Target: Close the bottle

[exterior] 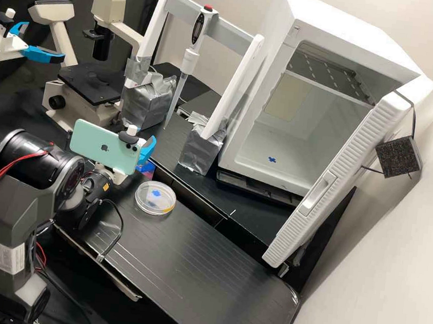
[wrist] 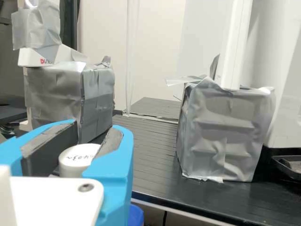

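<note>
My gripper (exterior: 147,149) is low over the near bench, just behind the dish, with a phone hiding much of it in the high view. In the wrist view, the gripper (wrist: 94,125) has its dark-padded blue fingers closed around a round white cap (wrist: 77,157) with handwriting on top. The right-hand finger covers part of the cap. Whatever is under the cap is hidden, so I cannot tell whether it sits on a bottle. A blue object (wrist: 136,215) shows below the fingers, partly covered.
A clear round dish (exterior: 155,198) lies on the black bench (exterior: 205,269) close to the gripper. Behind stand two silver-taped blocks (exterior: 200,150), a hanging pipette (exterior: 191,59) and a microscope (exterior: 87,86). An open white incubator (exterior: 274,152) is at the right.
</note>
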Tool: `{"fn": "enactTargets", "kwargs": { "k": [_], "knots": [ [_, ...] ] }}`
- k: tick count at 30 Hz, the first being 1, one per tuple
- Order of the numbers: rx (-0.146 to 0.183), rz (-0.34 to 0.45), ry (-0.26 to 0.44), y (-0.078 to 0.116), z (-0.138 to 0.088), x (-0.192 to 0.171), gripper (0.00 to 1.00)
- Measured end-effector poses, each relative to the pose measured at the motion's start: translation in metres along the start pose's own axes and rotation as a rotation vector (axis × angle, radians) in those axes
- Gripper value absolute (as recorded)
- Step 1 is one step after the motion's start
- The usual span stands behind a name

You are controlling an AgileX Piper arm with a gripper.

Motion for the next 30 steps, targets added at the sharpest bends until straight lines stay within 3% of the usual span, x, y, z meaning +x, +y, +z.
{"fn": "enactTargets", "kwargs": {
  "k": [24, 25, 30],
  "knots": [
    [-0.01, 0.003, -0.003, 0.0023, 0.0054, -0.0037, 0.0],
    [-0.008, 0.002, -0.002, 0.0018, 0.005, -0.0039, 1.0],
    [-0.007, 0.004, -0.006, 0.0017, 0.0057, -0.0048, 1.0]
  ]
}}
